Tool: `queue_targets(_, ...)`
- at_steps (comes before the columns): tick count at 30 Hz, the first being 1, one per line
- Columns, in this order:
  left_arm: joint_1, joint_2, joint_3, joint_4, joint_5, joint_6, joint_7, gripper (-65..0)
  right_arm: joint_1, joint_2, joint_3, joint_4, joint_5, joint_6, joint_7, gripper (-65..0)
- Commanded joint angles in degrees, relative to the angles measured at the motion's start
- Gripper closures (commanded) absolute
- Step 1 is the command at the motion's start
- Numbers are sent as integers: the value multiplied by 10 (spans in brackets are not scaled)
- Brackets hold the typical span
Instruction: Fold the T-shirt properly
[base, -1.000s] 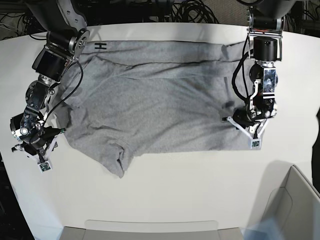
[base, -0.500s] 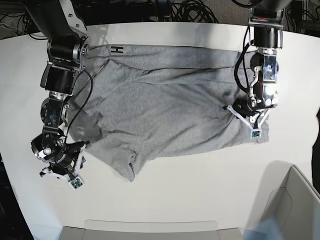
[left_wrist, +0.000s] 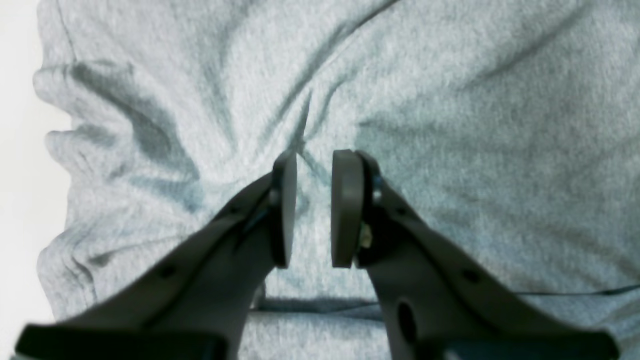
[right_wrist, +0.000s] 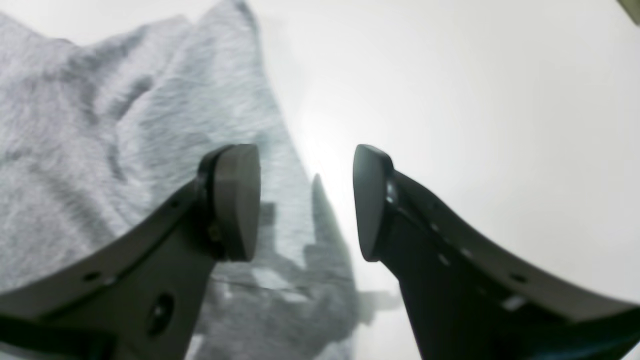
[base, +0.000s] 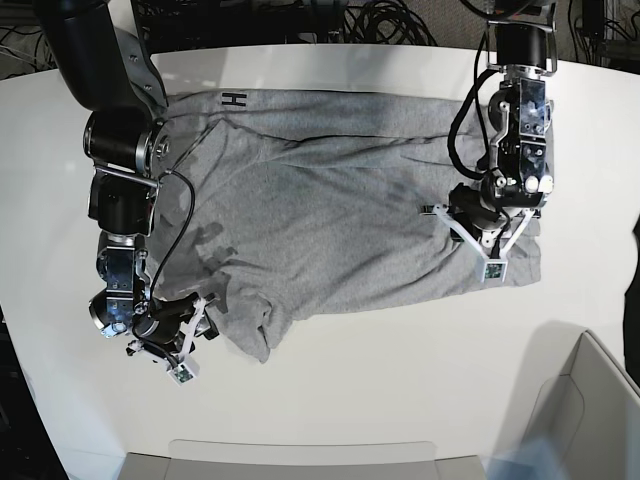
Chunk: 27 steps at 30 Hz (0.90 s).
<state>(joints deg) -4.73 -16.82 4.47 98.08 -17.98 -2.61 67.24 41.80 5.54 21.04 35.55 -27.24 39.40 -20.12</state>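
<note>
Grey T-shirt (base: 330, 220) sprawls rumpled across white tabletop (base: 400, 390), unfolded. Left gripper (left_wrist: 314, 207) over cloth, jaws narrowly parted, no fold visibly pinched. Right gripper (right_wrist: 306, 202) at sleeve edge, jaws spread, holding nothing, likely lining up grab.

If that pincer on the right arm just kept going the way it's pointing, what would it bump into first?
Probably the T-shirt edge: the open right pincer straddles where grey cloth meets the bare white table, though depth is unclear.

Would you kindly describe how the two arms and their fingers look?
Both arms are black and silver-grey with loose black cables. The left gripper and right gripper have long, tapering dark-grey fingers ending in flat rounded pads, and each carries a small camera on a white bracket.
</note>
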Motion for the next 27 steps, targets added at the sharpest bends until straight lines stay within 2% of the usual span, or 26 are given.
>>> queue_targets(1,-2,-4,-4,10,1,-1,-9,-133,33,5,0,-7,6,6,19,-301)
queue_targets(9,12,-4,-4,12,1,2,-10,-133,50,21,0,-160,6,2,121,-301)
queue_targets(12,13,-4,-4,12,1,3,-10,-133,51,29,-1,-188,6,-42,137,-301)
queue_targets(18,24,-4,-4,13,1,3,-10,-133,43,60,-1,-216,4,-79,128,-301)
queue_targets(22,25,-3,-4,13,1,3,-10,-133,26,81,-2,-221,4,-78,59,-300)
queue_targets(27,25,-3,-4,13,1,3,-11,-133,-11,97,-5,-221,2,-70,50,-300)
